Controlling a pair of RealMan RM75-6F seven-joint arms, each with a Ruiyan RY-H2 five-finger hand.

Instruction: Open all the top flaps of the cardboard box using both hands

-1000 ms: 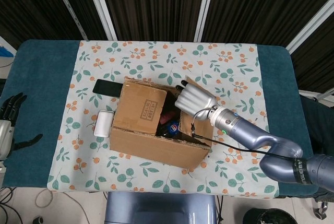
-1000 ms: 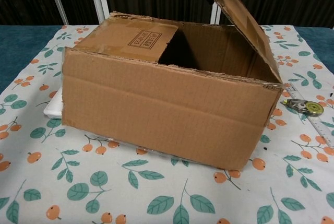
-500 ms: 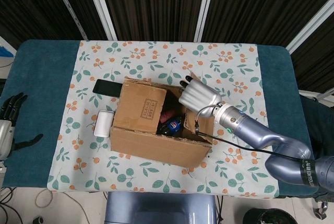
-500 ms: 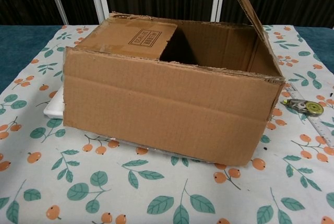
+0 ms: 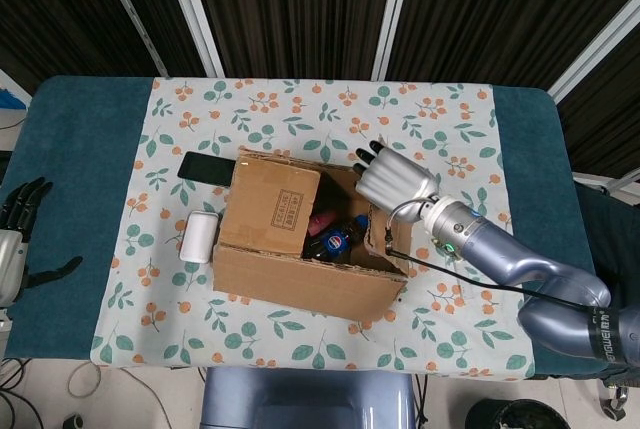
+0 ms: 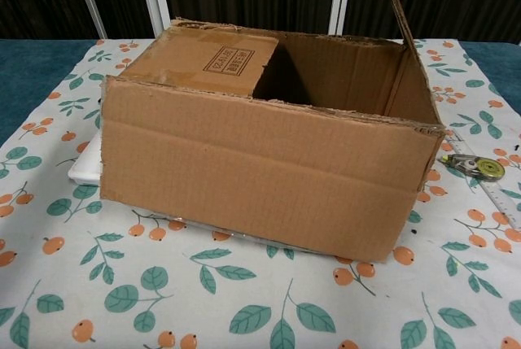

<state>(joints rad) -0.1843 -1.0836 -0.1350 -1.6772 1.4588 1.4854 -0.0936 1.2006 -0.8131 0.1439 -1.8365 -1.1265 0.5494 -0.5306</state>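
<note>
The cardboard box [image 5: 300, 274] stands mid-table on the flowered cloth. Its left top flap [image 5: 270, 207] lies flat over the opening, also seen as the printed left flap [image 6: 213, 54] in the chest view. The right flap [image 6: 397, 7] stands nearly upright. My right hand [image 5: 395, 181] lies against that right flap [image 5: 378, 234] with its fingers curled, its back toward the head camera; the thumb is hidden. My left hand [image 5: 16, 239] hangs over the table's left end, fingers spread, holding nothing. Inside the box a blue bottle [image 5: 338, 240] shows.
A black phone [image 5: 205, 167] and a white case [image 5: 198, 237] lie just left of the box. A tape roll [image 6: 479, 167] and a ruler [image 6: 505, 201] lie to its right. Dark curtains with white posts stand behind the table.
My right hand has moved to the right and swung the right flap from a slant over the opening up to nearly vertical. More of the box's inside now shows. The left hand has not moved.
</note>
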